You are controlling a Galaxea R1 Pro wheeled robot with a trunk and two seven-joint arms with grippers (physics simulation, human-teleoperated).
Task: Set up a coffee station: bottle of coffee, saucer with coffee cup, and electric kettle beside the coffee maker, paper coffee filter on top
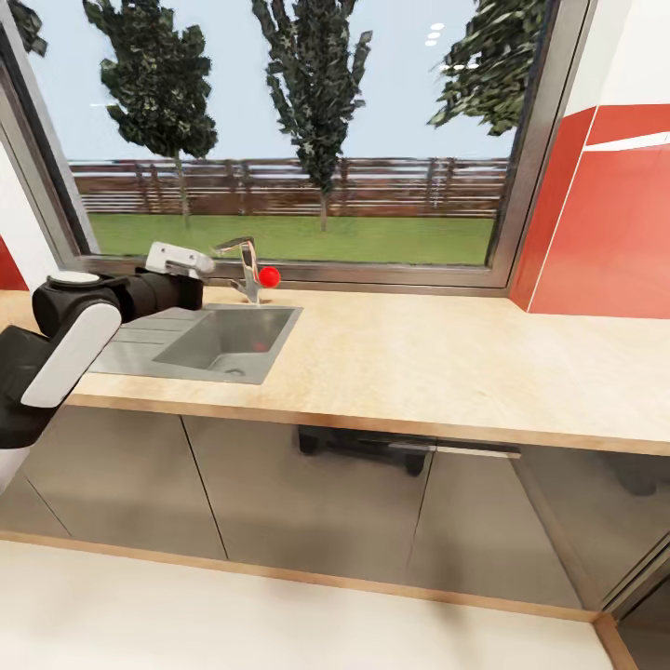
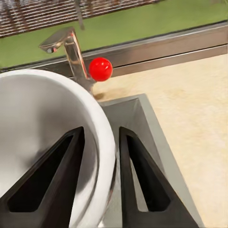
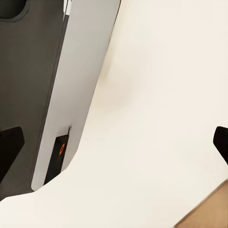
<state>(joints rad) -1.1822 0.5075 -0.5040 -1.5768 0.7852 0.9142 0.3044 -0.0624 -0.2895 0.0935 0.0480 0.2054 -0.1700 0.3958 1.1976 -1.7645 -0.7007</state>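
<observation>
My left gripper (image 2: 101,135) is shut on the rim of the white saucer (image 2: 42,123), one black finger on each side of the edge. In the head view the saucer (image 1: 181,259) is held above the back left of the kitchen countertop (image 1: 447,363), just left of the tap, at the end of my left arm. My right gripper (image 3: 114,142) is open wide with nothing between its fingertips, facing pale floor and part of my own body. The coffee maker, bottle of coffee, paper coffee filter, coffee cup, electric kettle and kitchen shelf are out of view.
A grey sink (image 1: 233,340) with a drainboard is set into the countertop, under a chrome tap (image 1: 244,265) with a red knob (image 1: 269,275). A large window runs behind it. A red wall panel (image 1: 605,223) stands at the right. Dark cabinet fronts (image 1: 307,502) lie below the worktop.
</observation>
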